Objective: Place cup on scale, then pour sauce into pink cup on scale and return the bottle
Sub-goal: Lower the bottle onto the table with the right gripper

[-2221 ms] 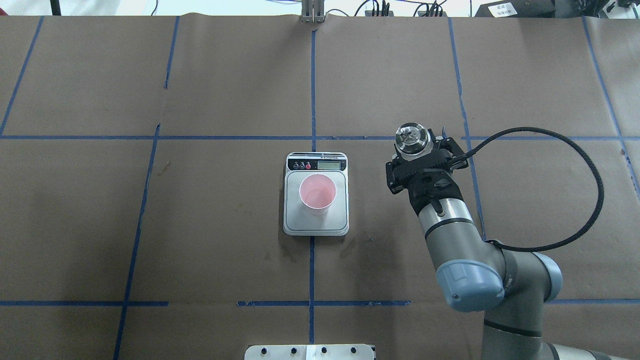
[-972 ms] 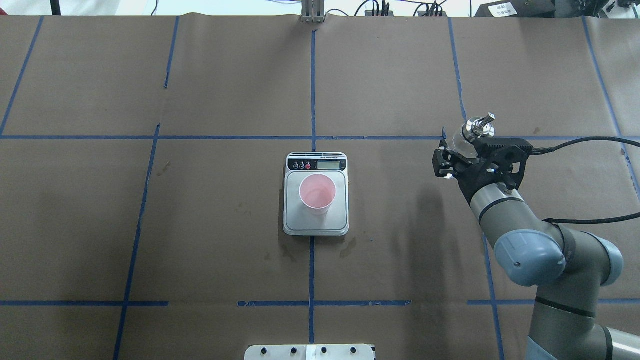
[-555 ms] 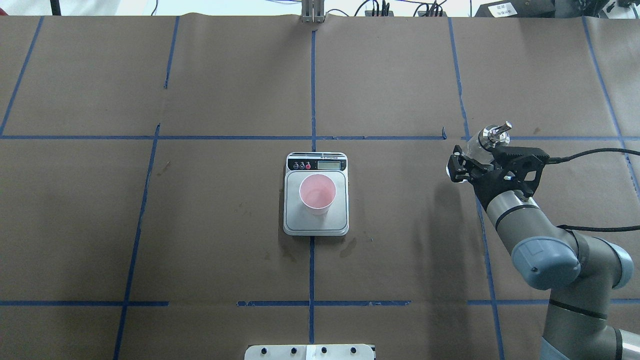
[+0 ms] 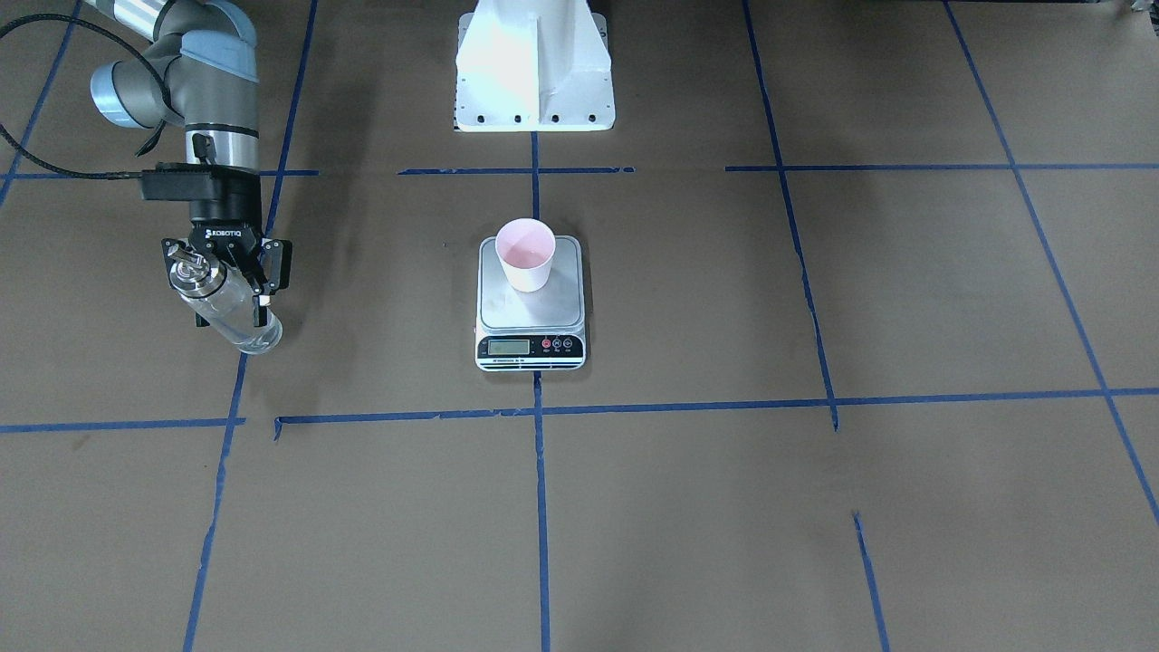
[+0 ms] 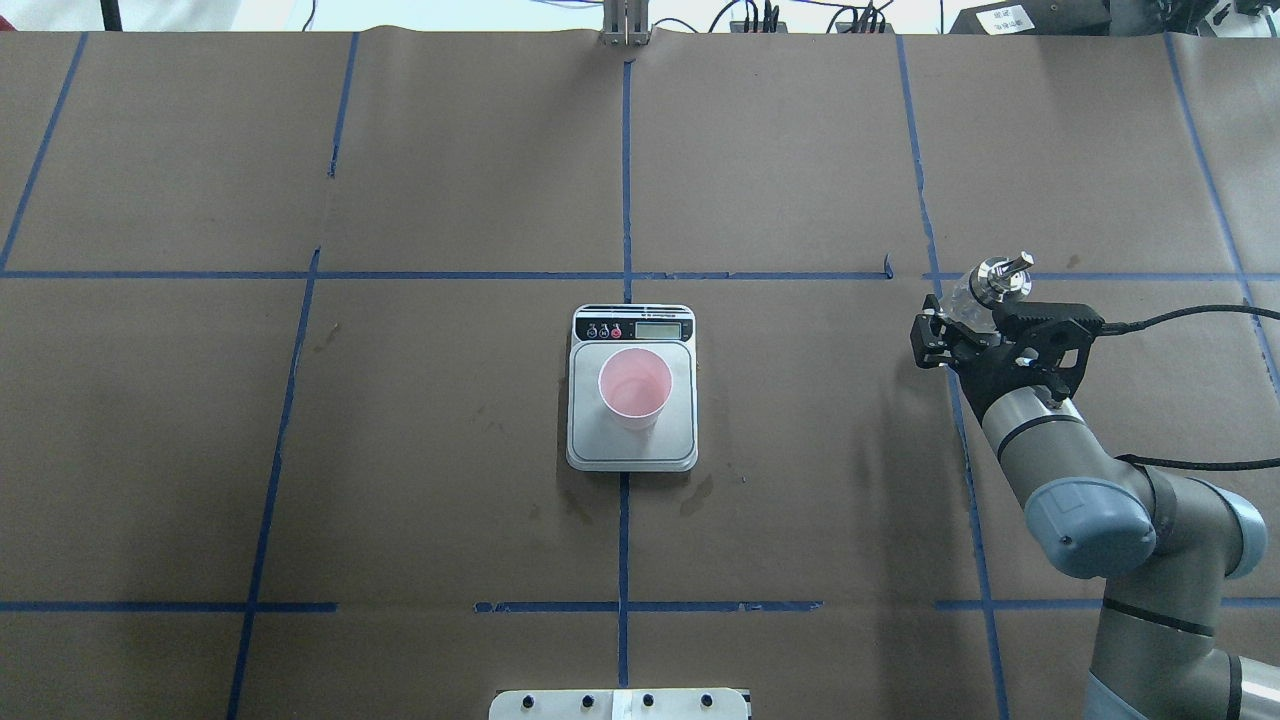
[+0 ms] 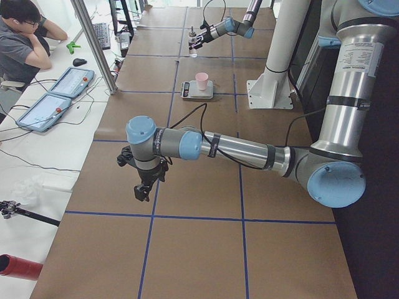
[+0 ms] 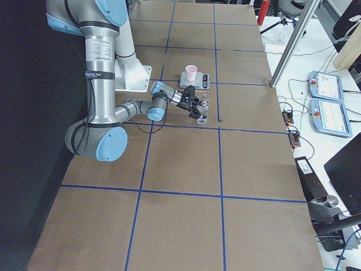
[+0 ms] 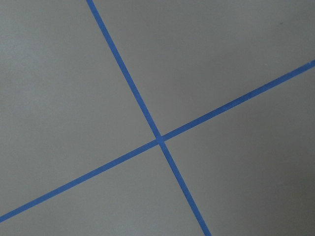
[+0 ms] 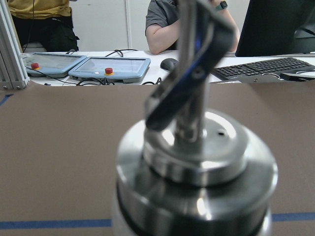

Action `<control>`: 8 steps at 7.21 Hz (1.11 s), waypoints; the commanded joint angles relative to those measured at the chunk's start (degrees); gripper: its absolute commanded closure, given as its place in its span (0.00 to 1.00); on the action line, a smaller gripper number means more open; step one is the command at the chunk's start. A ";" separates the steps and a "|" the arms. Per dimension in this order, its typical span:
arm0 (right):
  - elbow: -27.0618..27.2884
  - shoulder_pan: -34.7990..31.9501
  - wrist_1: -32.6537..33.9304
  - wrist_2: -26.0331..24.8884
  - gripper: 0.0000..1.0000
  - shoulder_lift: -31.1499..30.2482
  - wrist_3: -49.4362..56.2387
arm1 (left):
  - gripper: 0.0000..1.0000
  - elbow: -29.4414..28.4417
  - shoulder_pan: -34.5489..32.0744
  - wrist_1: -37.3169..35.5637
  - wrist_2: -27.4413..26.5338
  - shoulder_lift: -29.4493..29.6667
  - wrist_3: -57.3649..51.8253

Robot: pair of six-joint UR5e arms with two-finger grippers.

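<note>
The pink cup [image 5: 634, 385] stands upright on the scale [image 5: 632, 452] at the table's middle; both also show in the front view, the cup [image 4: 525, 254] on the scale [image 4: 530, 315]. My right gripper [image 5: 965, 318] is shut on the clear glass bottle [image 5: 1000, 275], held roughly upright far to the right of the scale. In the front view the gripper [image 4: 226, 288] holds the bottle [image 4: 246, 328] with its base close to the table. The right wrist view shows its silver pourer cap [image 9: 197, 162] close up. My left gripper [image 6: 142, 189] shows only in the exterior left view, far from the scale; I cannot tell its state.
Blue tape lines [image 5: 624, 180] divide the brown paper table. The robot's white base [image 4: 534, 63] stands behind the scale. Operators and tablets [image 9: 110, 66] are beyond the table's far edge. Dark stains [image 5: 695, 495] mark the paper near the scale.
My right arm carried the bottle from beside the scale out to the right and lowered it. The cup and scale have not moved.
</note>
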State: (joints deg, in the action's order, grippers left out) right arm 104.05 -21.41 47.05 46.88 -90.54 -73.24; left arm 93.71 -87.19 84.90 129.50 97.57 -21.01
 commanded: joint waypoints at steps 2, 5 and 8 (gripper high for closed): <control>-0.16 -0.03 0.06 0.23 1.00 -0.77 -0.67 | 0.00 0.07 0.00 0.00 0.05 0.08 0.00; -0.34 0.14 -0.03 1.11 1.00 -1.39 -2.43 | 0.00 0.07 0.09 0.00 -0.04 0.08 0.00; -0.43 0.23 -0.03 2.43 0.99 -1.39 -2.44 | 0.00 -0.02 0.09 0.00 -0.04 0.16 0.09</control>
State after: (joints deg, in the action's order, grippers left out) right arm 103.69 -21.24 47.02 49.04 -91.93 -75.61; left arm 93.70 -87.13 84.90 129.46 97.68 -20.99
